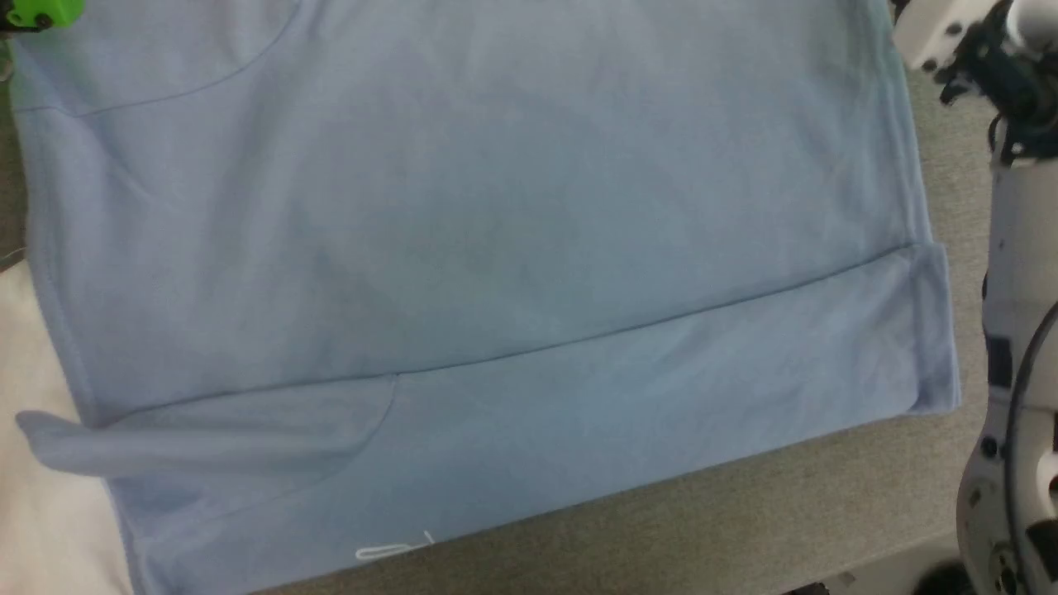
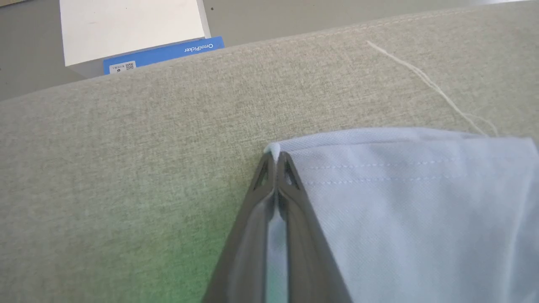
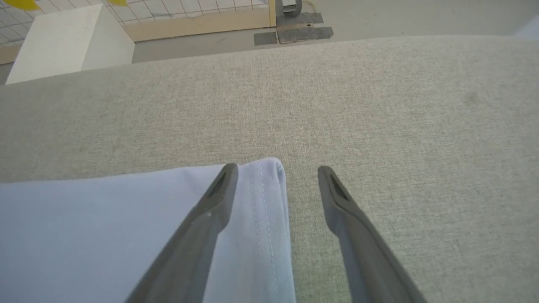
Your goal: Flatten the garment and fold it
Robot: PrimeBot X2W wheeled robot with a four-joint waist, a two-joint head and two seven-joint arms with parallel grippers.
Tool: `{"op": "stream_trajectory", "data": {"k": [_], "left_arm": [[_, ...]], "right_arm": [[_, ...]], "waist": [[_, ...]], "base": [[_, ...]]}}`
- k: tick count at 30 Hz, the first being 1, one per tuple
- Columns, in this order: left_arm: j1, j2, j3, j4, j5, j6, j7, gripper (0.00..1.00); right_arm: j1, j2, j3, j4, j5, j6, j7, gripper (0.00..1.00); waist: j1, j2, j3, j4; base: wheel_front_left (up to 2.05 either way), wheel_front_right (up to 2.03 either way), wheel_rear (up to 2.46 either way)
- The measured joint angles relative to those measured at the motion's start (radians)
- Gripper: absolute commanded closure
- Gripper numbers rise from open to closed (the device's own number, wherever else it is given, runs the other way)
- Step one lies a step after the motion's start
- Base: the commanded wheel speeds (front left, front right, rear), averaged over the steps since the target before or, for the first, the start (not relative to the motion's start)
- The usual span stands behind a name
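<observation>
Now L end effector (image 2: 276, 159) pinches garment (image 2: 421, 210) corner.

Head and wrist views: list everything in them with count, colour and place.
garment: one, light blue, spread on the padded surface.
padded surface: one, grey-beige, under the garment.
thread: one, white, on the surface beside the garment.
box: one, white with blue label, beyond the surface's edge.
left gripper: one, dark, shut on a garment corner.
right gripper: one, dark, open over a garment corner.
right arm: one, white, head view's right edge.
</observation>
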Motion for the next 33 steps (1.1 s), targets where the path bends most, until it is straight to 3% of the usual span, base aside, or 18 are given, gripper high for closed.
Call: {"op": "stream_trajectory", "data": {"k": [8,9,13,15,16,24,33], "left_arm": [[-0.024,-0.033,-0.024,0.013,0.001,-0.033,-0.027,1.00],[-0.027,-0.035,-0.026,0.016,0.001,-0.037,-0.030,1.00],[-0.038,-0.047,-0.032,0.031,0.001,-0.050,-0.043,1.00],[-0.044,-0.051,-0.035,0.037,0.001,-0.056,-0.046,1.00],[-0.047,-0.052,-0.036,0.040,0.001,-0.059,-0.047,1.00],[-0.049,-0.058,-0.033,0.066,0.003,-0.099,-0.152,1.00],[0.142,-0.080,0.044,-0.038,-0.006,-0.166,-0.563,1.00]], "right_arm": [[-0.125,0.020,-0.078,0.120,-0.146,0.000,0.250,0.00],[-0.130,0.022,-0.083,0.124,-0.154,0.000,0.267,0.21],[-0.150,0.025,-0.087,0.129,-0.186,0.000,0.305,0.68],[-0.155,0.027,-0.089,0.130,-0.194,0.000,0.308,0.84],[-0.156,0.028,-0.090,0.131,-0.198,0.000,0.309,0.99],[-0.147,0.024,-0.057,0.121,-0.181,0.000,0.243,1.00],[0.069,-0.051,0.055,-0.003,-0.041,0.000,-0.051,1.00]], "waist": [[0.0000,0.0000,0.011,0.043],[0.0000,0.0000,0.012,0.046],[0.0000,0.0000,0.016,0.057],[0.0000,0.0000,0.019,0.061],[-0.0001,0.0000,0.020,0.062],[0.0000,0.0000,0.015,0.067],[0.0000,0.0000,-0.072,0.089]], "base": [[0.00,0.00,0.00],[0.00,0.00,0.00],[0.00,0.00,0.00],[0.00,0.00,0.00],[0.00,0.00,0.00],[0.00,0.00,0.00],[0.00,0.00,0.00]]}}
